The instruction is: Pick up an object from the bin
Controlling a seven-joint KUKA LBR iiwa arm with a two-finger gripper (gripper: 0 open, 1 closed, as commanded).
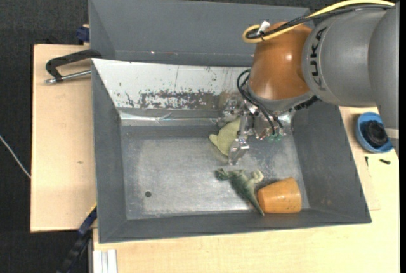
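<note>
Hovering near the bin's back wall, the end effector sits just beside a pale yellow lump; whether apart or together, I cannot tell; bare floor spreads left.

Partial "KUKA" lettering on grey arm link; nothing else legible.

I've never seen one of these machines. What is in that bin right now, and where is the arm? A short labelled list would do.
container: grey metal bin
arm: reaches in from the right, orange cover at its wrist
gripper: low in the bin, right of the middle, towards the back
nearest thing: pale yellow lump, right beside the gripper on its left
in front of the gripper: flat green scrap on the floor
front right: orange block, against the green scrap
held: cannot tell
</note>
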